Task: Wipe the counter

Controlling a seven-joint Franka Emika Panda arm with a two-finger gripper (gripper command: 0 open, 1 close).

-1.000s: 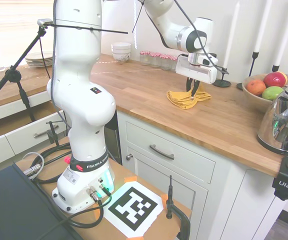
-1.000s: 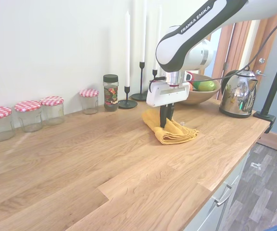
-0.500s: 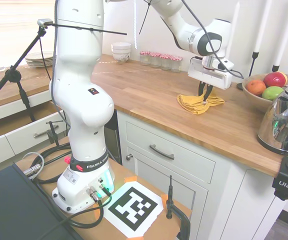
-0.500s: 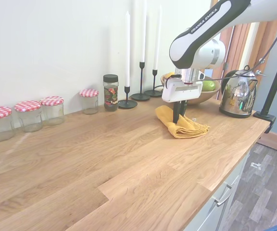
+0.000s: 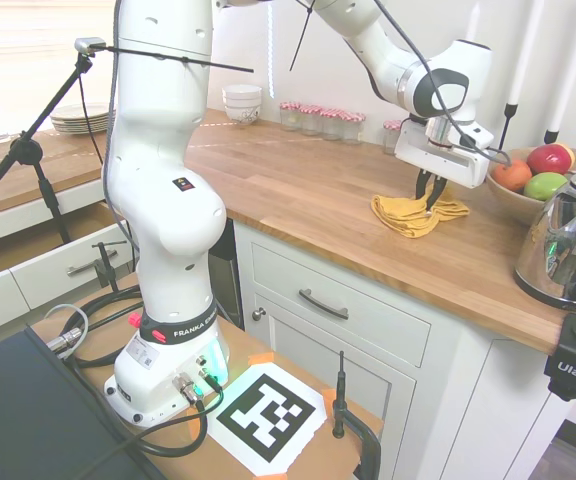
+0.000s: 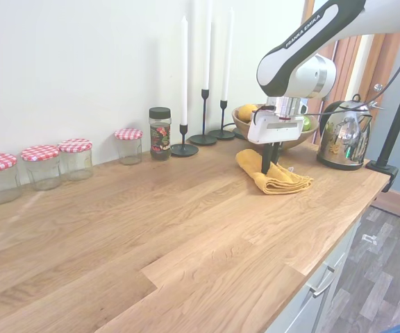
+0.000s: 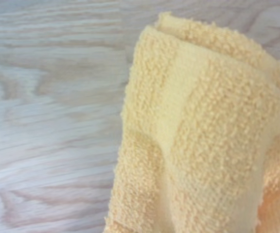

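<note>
The honey-brown wooden counter (image 5: pixel 298 190) (image 6: pixel 151 229) runs the length of both exterior views. On it lies a folded yellow cloth (image 5: pixel 410 213) (image 6: pixel 275 177), bunched in several layers. My gripper (image 5: pixel 427 203) (image 6: pixel 267 168) points straight down, shut on the yellow cloth and holding it against the wood. In the wrist view the cloth (image 7: pixel 203 136) fills the frame's right half, with bare plank grain (image 7: pixel 47 107) beside it.
A fruit bowl (image 5: pixel 513 190) (image 6: pixel 273 125) and a steel kettle (image 5: pixel 566 250) (image 6: pixel 342 135) stand just past the cloth. Black candlesticks (image 6: pixel 203 114), a spice jar (image 6: pixel 160 133) and several red-checked jars (image 6: pixel 44 166) line the wall. Stacked bowls (image 5: pixel 242 103) sit far back.
My gripper has slid along the counter toward the fruit bowl and kettle, dragging the yellow cloth with it across the wood.
</note>
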